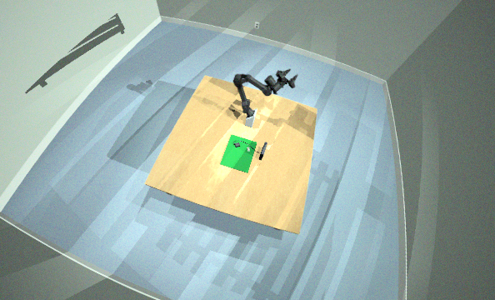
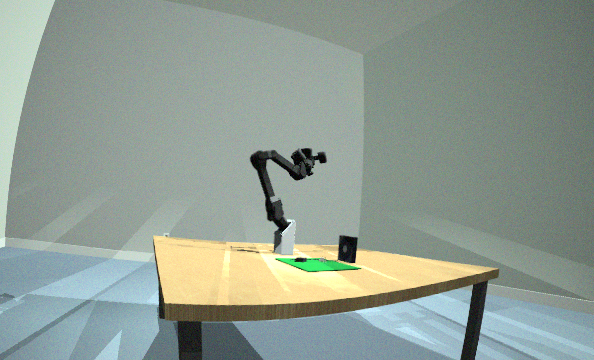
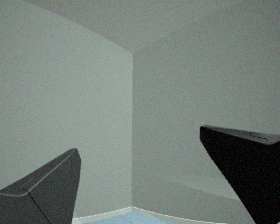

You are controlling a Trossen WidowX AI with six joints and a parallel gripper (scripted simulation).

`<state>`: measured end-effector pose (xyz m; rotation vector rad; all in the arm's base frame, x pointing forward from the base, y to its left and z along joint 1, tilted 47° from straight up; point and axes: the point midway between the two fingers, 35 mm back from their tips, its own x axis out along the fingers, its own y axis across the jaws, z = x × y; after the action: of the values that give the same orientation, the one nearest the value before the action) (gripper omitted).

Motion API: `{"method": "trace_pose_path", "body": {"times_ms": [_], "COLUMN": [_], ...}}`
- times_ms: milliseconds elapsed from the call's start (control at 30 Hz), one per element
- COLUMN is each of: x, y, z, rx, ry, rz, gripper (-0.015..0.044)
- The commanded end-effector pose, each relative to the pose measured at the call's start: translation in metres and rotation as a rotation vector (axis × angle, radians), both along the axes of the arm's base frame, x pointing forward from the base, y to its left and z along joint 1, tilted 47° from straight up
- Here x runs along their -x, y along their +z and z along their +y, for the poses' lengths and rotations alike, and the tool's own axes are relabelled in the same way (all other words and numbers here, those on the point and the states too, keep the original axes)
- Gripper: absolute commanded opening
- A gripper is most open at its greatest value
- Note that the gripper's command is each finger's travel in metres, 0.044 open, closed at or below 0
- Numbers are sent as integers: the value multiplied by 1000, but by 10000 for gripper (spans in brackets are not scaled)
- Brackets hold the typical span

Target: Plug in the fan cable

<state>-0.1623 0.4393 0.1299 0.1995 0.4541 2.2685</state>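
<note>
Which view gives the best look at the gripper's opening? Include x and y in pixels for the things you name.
The wrist view: both fingers of the gripper (image 1: pixel 293 76) (image 2: pixel 316 157) (image 3: pixel 140 137) loom large, spread wide with only walls and floor between. The top view shows them small but apart; the exterior view shows them edge-on, the gap unclear.

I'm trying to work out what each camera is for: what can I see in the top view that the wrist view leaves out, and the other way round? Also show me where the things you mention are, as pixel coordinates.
Only the top view: the wooden table (image 1: pixel 206 167), green board (image 1: pixel 235 160), dark upright fan (image 1: pixel 263 151) and whole arm (image 1: pixel 252 81).
Only the wrist view: a close look between the fingers (image 1: pixel 290 77).
Both: the open fingers, grey walls and blue floor.
</note>
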Motion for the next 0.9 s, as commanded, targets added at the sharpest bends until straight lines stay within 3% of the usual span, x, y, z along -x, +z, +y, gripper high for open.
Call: {"method": "trace_pose_path", "body": {"times_ms": [0,100,200,400,867], "x": [0,0,-23,-124,-320], "y": [0,0,-7,-35,-90], "z": [0,0,11,38,-3], "rx": [0,0,61,295,680], "ry": [0,0,-76,-392,-975], "rz": [0,0,11,72,214], "gripper": [426,440,361,210,210]}}
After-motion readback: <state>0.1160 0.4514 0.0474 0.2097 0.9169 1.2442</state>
